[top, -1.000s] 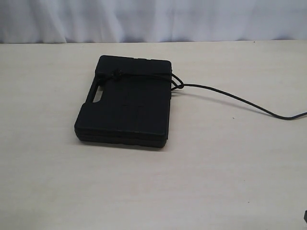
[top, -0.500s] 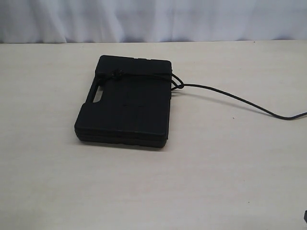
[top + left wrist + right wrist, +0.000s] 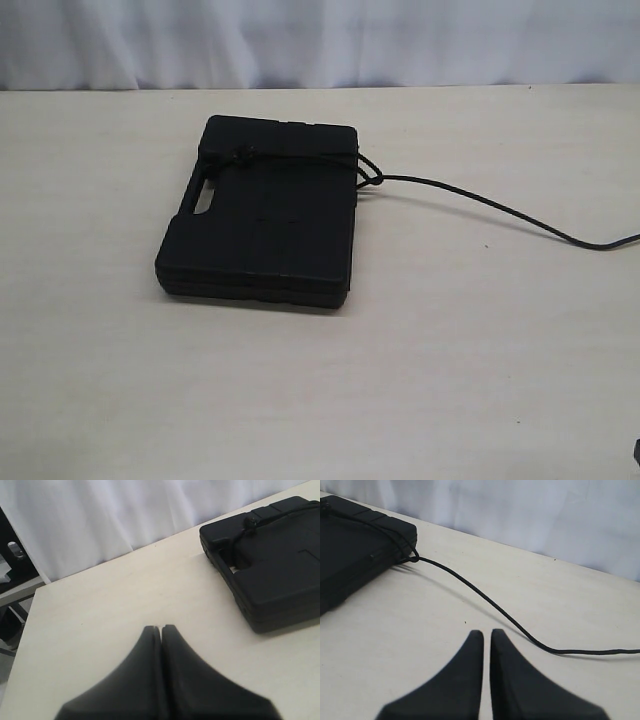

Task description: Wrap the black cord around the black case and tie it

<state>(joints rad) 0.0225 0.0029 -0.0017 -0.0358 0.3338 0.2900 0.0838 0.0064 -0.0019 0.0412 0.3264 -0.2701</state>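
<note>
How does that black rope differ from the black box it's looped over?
The black cord is thin and long, trailing off across the table; the black case is broad, flat and rectangular. The cord bends in curves; the case keeps straight edges. Both are black and touch.

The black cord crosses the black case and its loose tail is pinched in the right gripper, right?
No. The black cord does cross the black case, but its tail lies free on the table; the right wrist view shows the right gripper slightly open, holding nothing.
</note>
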